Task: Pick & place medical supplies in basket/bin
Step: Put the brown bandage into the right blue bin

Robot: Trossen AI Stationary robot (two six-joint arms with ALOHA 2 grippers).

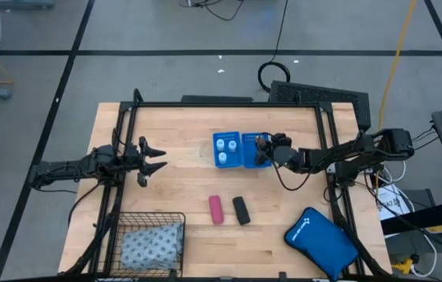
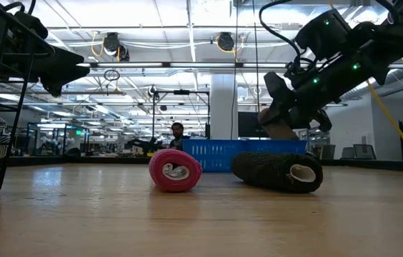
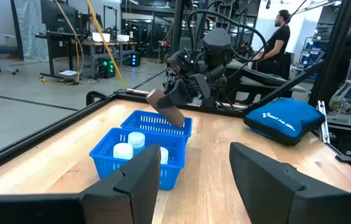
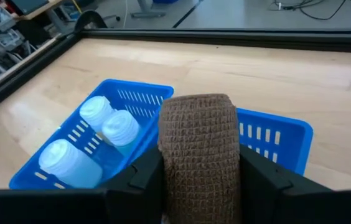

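**Two rolls left on the table, one over the tray**

Clamped between the fingers of the right gripper (image 4: 200,186) is the brown roll (image 4: 199,155), held above the blue tray (image 1: 240,150) at the far middle of the table (image 1: 174,188). From the right wrist view the roll hangs over the right-hand of the two compartments, which looks empty as far as it shows. That compartment seems the likely drop spot.

Three white vials (image 4: 94,134) already sit in the tray's left compartment. The dotted soft pack (image 1: 152,244) lies inside the wire basket (image 1: 149,216) at the near left corner. So four items appear placed, one is in hand, and two remain: the pink roll (image 1: 216,209) and the black roll (image 1: 241,210), lying side by side, close but apart, on bare wood near the middle.

The left gripper (image 1: 158,157) waits with its fingers spread, empty, over the left side of the table, well apart from the tray.

Room to move looks good. Open wood surrounds both loose rolls, so either arm could come down on them without crowding. The tray walls are low, and the right-hand compartment sits right under the roll, so a release here should land it inside. A blue zip pouch (image 1: 321,239) lies at the near right corner, clear of the path between rolls and tray.
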